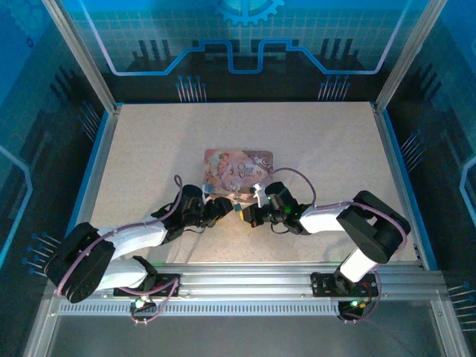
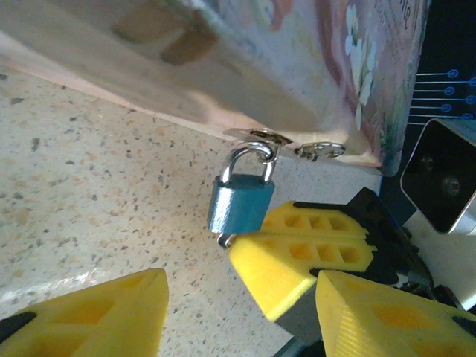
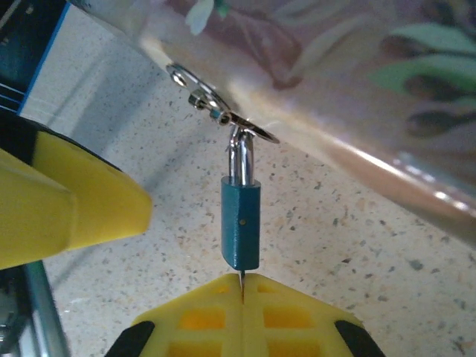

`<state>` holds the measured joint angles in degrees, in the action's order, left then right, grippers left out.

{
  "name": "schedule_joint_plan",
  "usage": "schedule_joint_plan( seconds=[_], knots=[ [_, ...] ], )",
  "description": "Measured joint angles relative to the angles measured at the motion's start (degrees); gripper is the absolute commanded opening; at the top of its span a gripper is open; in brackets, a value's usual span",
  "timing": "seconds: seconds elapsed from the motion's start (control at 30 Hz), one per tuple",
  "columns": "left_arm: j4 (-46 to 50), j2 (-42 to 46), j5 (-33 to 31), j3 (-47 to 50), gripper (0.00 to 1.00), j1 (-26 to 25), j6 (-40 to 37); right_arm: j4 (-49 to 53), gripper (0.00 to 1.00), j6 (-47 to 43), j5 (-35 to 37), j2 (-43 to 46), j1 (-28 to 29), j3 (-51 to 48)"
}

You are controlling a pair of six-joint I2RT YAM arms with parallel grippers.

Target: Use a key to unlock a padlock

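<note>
Two matters decide this step: alignment of the key [image 3: 242, 277] with the keyway, and steadying of the padlock [image 3: 240, 223]. The padlock is seen hanging by its shackle [image 3: 239, 160] from a small metal hasp [image 3: 249, 135] on the near edge of the pink box [image 1: 238, 165], its body close over the speckled worktop [image 1: 335, 149]. The key is pinched between the closed fingers of the right gripper [image 3: 242, 291]. Only a thin sliver of blade shows between the fingertips and the underside of the padlock, and how deep it sits cannot be told. The left gripper [image 1: 218, 211] is held open just short of the padlock, its fingers [image 2: 104, 316] spread to either side with nothing grasped.

The step in hand is judged to be seating and turning the key. The blade is best kept in line with the long axis of the padlock, since the padlock looks free to swing on the hasp and is likely to be pushed aside by a skewed thrust. The body should be braced, ideally clasped across its flat faces by the left fingers, before any twist is applied. The twist should be made gently about the blade's own axis, as so thin a key may be bent or may slip.
</note>
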<state>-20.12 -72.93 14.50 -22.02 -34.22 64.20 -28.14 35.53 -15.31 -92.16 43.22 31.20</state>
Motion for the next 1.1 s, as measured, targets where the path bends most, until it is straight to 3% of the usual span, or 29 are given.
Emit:
schedule_joint_plan(
  seconds=[0.6,1.1],
  knots=[
    [-8.9,-6.3,1.4,0.0,0.52,-0.2,3.5,2.4,0.00,13.4,-4.0,0.5,0.4,2.0],
    [-14.6,-9.9,0.3,0.0,0.47,-0.5,4.3,2.0,0.00,16.0,-2.5,0.2,0.3,2.4]
  ],
)
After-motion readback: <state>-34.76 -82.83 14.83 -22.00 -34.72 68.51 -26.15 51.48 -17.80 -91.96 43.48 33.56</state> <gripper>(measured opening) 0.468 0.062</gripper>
